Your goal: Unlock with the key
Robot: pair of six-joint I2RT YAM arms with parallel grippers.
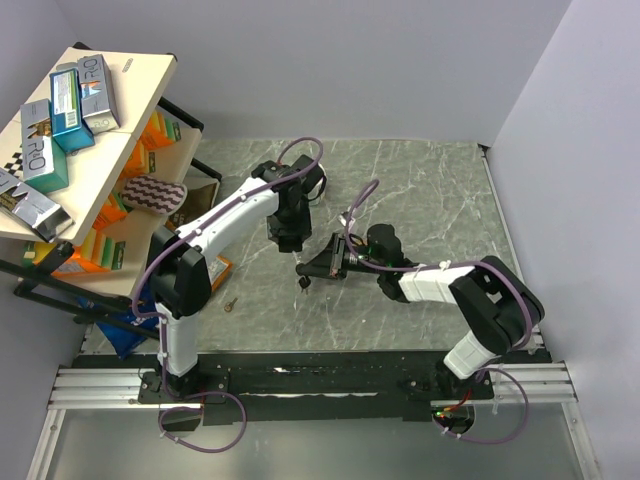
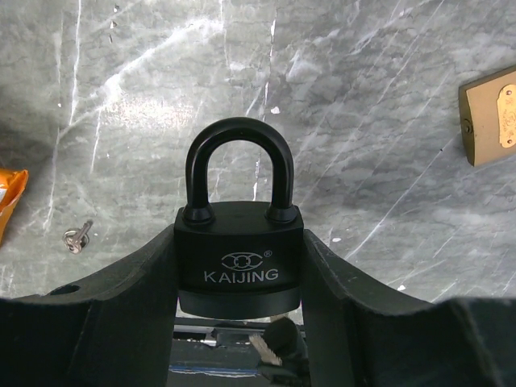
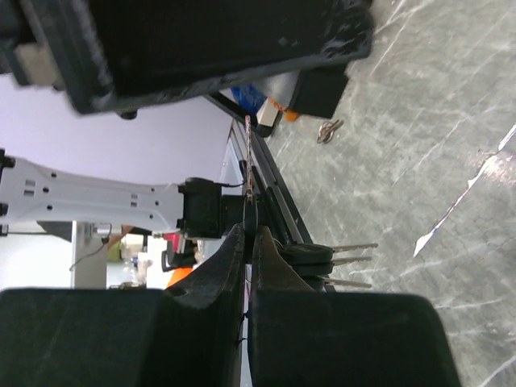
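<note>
Keys on their ring sit at the right jaws, which are pressed together on a single blade held edge-on, its tip reaching out past them. The other black heads and blades hang just beside the jaws, out of the way. That grip probably serves to leave one stiff blade free to enter a lock. Just beyond the tip, the left jaws are clamped on the body of a black padlock, one on each side. Its shackle points away from them and its base is turned toward the incoming blade, so the lock cannot twist. The blade shows slanted just under that base, seemingly not in yet, and the keyhole is hidden. Farther off, a loose key lies on the desk well to one side of the left jaws, and a brass padlock lies well to the other.
</note>
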